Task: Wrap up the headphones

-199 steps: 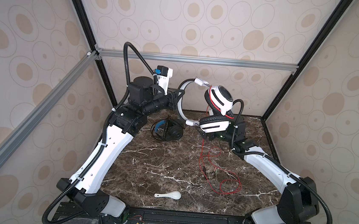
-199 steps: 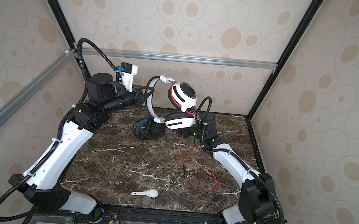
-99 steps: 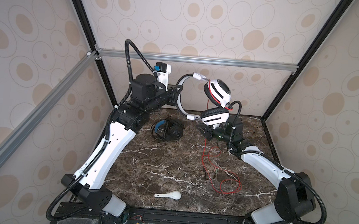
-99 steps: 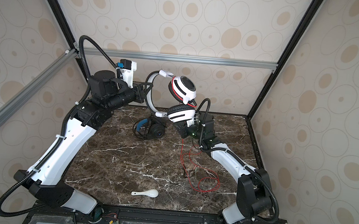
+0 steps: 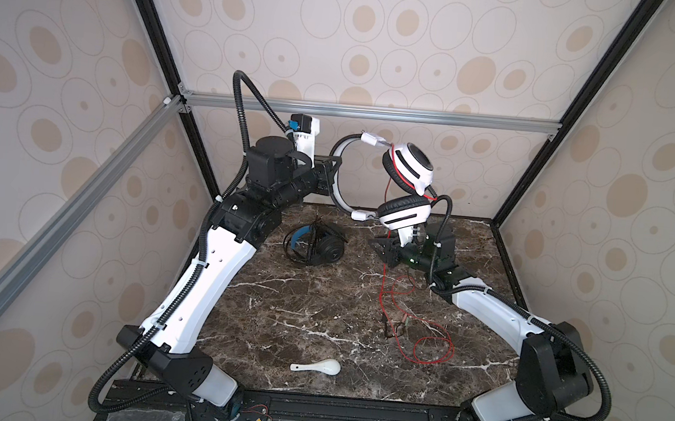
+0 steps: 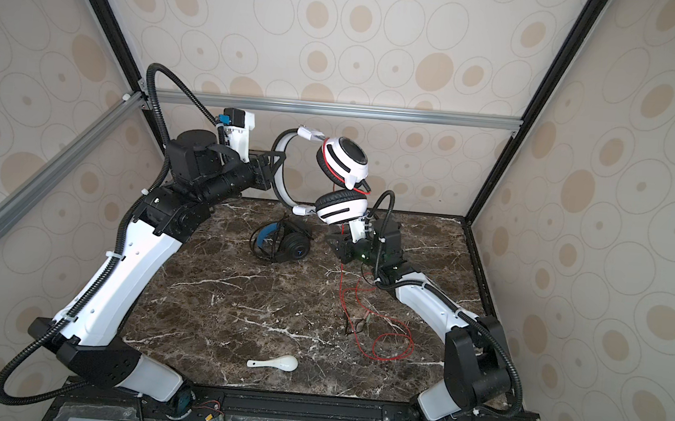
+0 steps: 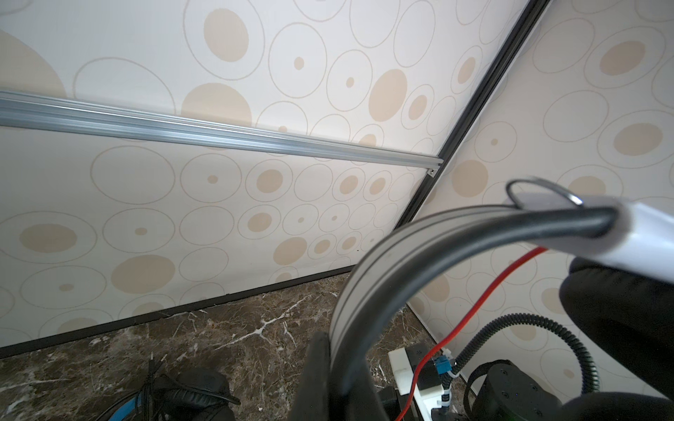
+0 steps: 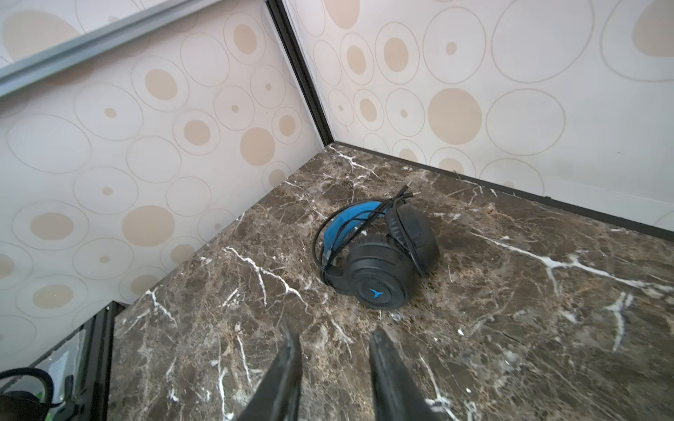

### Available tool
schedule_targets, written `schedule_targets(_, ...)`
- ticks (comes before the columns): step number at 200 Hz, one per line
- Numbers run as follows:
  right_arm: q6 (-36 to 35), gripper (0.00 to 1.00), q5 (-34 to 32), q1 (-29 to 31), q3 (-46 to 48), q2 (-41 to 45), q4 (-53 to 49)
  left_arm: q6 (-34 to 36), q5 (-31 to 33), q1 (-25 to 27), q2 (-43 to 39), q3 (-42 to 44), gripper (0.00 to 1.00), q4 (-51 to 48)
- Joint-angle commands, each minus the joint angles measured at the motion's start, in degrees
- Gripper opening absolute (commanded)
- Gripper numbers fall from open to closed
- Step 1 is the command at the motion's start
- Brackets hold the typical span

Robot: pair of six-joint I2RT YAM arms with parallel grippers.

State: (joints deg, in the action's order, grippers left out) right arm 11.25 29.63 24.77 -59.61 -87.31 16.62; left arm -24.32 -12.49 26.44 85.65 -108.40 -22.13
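Left gripper [image 5: 334,176] pinches white headset [image 5: 408,167] by its headband, tips hidden; right gripper [image 8: 332,332] stands spread.

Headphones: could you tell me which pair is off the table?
The white pair, red-corded, held aloft by its headband; the black pair lies on the table.

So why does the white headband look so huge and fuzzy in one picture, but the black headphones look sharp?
In the left wrist view the band of the white headphones sits very close to the lens, so it looms large and soft-edged; in the right wrist view the black headphones lie farther off and look crisp; both top views are evenly lit, without strong glare.
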Motion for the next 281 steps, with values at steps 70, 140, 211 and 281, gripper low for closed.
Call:
schedule_targets(70,2.93,0.20,-0.03,0.18,5.32,0.30,4.69,-4.31,-0.43,-1.17,1.38,-6.84,0.00,3.85)
schedule_targets(140,-1.89,0.00,-8.91,2.13,6.44,3.51,-5.02,-13.25,9.44,-1.91,1.77,-3.05,0.00,8.53)
schedule_targets(211,-10.41,0.00,-21.43,8.54,5.52,10.01,-17.35,-16.92,20.67,-1.91,4.18,-2.13,0.00,4.42)
schedule_targets(281,-16.30,0.00,-27.69,14.02,1.60,11.71,-24.59,-12.73,24.89,-1.78,3.83,1.59,0.00,4.24)
